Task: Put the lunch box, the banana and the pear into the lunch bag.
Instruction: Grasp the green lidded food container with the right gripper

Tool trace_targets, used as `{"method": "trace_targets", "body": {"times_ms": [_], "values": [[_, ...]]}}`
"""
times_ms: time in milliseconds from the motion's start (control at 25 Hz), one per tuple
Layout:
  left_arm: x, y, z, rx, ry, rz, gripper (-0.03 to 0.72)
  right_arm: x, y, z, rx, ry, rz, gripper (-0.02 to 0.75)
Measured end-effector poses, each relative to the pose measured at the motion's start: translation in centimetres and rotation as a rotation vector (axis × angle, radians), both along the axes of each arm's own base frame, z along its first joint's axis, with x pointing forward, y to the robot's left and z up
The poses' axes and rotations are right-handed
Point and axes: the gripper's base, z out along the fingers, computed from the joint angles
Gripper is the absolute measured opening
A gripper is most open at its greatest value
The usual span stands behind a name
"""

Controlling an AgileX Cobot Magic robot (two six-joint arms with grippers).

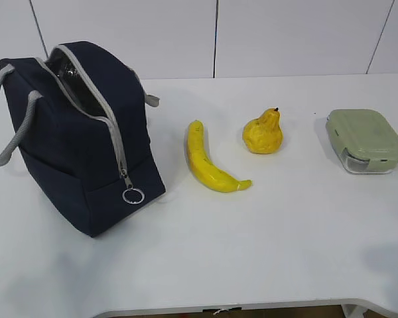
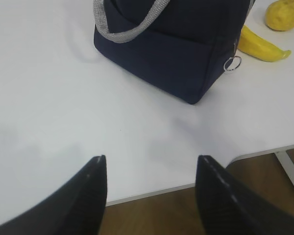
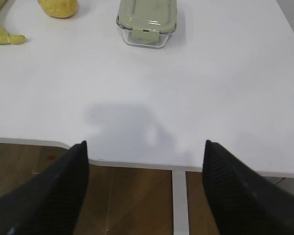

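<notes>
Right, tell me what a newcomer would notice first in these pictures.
The navy lunch bag dominates the left of the white table, unzipped, its grey handles hanging off its left end. To its right lie the bright yellow banana and the pear, close together but apart, with the green-lidded lunch box alone at the far right. Both the left gripper and the right gripper hang open over the near edge, holding nothing.

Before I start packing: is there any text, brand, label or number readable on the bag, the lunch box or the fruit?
None readable in any view.
lunch bag: plain navy fabric, no print or tag showing.
lunch box: plain green lid, no marking legible.
banana and pear: no stickers visible.
</notes>
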Motion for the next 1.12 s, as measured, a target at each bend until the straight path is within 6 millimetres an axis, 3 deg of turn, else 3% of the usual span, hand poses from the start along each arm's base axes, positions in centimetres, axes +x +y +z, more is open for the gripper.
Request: {"method": "trace_targets", "body": {"times_ms": [1120], "values": [[0.0,0.0,0.0,0.0,0.0,0.0,0.414,0.0,0.0,0.0,0.0,0.0,0.0,0.587]]}}
